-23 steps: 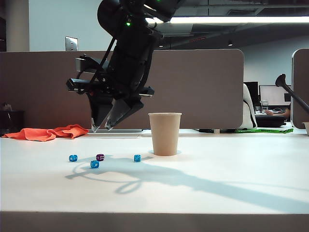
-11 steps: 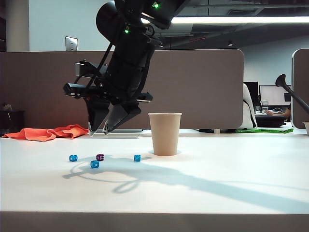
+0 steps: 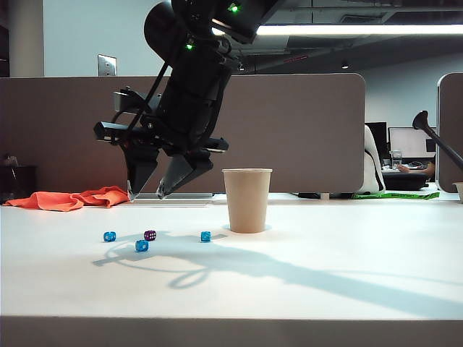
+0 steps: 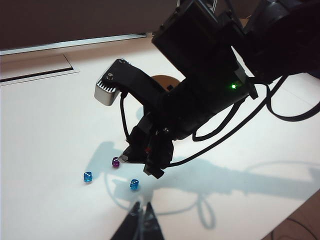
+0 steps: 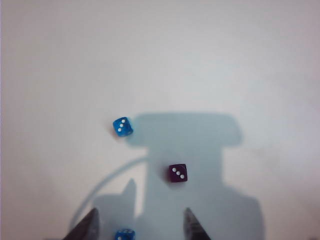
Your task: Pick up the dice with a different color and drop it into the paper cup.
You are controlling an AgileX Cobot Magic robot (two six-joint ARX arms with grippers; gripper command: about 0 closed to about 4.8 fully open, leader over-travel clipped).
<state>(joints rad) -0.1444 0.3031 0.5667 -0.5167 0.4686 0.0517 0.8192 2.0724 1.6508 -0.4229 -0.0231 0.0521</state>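
Right pincer spread wider; left pincer tips cropped, closed.

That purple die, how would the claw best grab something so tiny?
Probably from straight above, pinching two opposite flat sides of the purple die. It lies flat on the table, apart from the blue dice, beneath the open right claw.

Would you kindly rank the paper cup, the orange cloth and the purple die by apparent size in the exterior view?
1. Orange cloth: widest, though lying flat and farther back, so only roughly comparable with the cup.
2. Paper cup: tallest.
3. Purple die: by far the smallest.
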